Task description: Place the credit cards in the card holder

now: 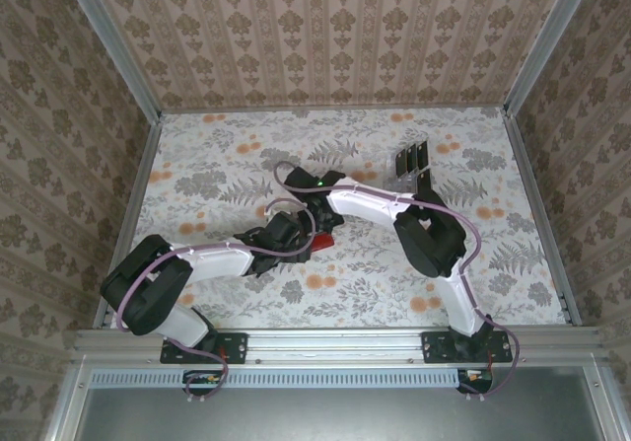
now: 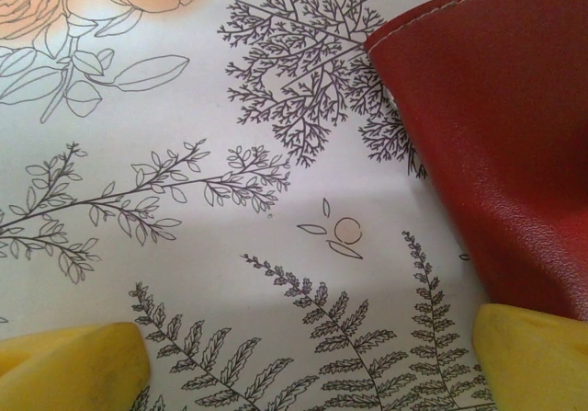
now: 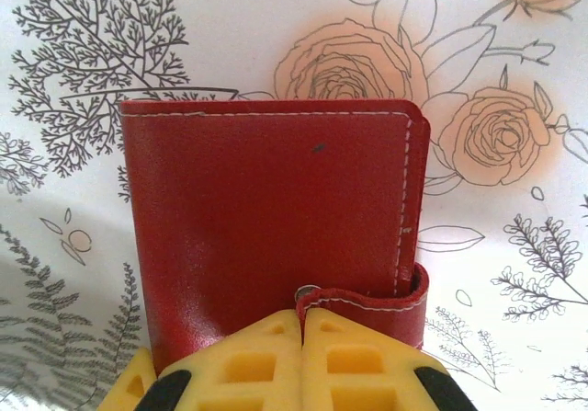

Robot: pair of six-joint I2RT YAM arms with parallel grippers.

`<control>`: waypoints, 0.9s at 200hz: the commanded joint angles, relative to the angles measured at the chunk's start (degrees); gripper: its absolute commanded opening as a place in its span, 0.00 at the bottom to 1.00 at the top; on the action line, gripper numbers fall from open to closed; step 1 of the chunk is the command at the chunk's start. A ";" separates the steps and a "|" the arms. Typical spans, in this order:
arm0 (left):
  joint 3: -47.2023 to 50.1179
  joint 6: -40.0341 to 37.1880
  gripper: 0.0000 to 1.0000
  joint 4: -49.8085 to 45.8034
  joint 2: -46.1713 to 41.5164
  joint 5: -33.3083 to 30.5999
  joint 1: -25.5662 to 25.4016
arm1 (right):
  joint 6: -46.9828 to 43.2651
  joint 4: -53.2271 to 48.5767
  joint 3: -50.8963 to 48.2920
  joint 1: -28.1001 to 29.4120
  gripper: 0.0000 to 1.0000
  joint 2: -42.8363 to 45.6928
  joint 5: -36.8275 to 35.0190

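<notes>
While closed, w/ snap tab (image 3: 367, 299) wrapped round its near-right corner, red card holder (image 3: 276, 236) lies flat mid-table (image 1: 227, 165), approx. square, stitched edge pointing away from right gripper (image 3: 301, 356). That gripper's fingers are pressed together at holder's near edge. Left gripper (image 2: 303, 374): fingers wide apart, just beside holder.

My left arm (image 1: 212, 260) and right arm (image 1: 370, 202) wear white shells with black joints and lilac cables (image 1: 471, 232). My right gripper (image 3: 301, 319) has yellow, waffle-recessed fingers (image 3: 266, 365).

a robot lab test booth: wallpapered panels (image 1: 335, 36) in aluminium framing (image 1: 110, 41) box in a floral-print table (image 1: 217, 160), with two robot arms (image 1: 217, 257) bolted to its front rail (image 1: 335, 342)
</notes>
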State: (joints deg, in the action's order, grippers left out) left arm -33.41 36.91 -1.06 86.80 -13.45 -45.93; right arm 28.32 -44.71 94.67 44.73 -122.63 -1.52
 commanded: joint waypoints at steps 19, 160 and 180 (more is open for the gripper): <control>3.97 1.27 0.99 3.36 9.92 11.28 2.08 | 5.39 6.65 -3.59 -3.65 0.00 -2.83 10.59; 4.32 1.28 0.98 4.20 10.76 11.44 2.08 | 7.36 9.01 -5.87 -5.44 0.00 3.60 5.81; 4.40 1.32 0.98 4.22 10.76 11.43 2.16 | 6.33 7.79 -4.79 -5.47 0.00 3.58 4.51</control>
State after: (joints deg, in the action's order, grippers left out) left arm -33.45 36.93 -1.06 87.33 -13.87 -45.93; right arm 35.92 -34.85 89.54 39.64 -120.27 7.92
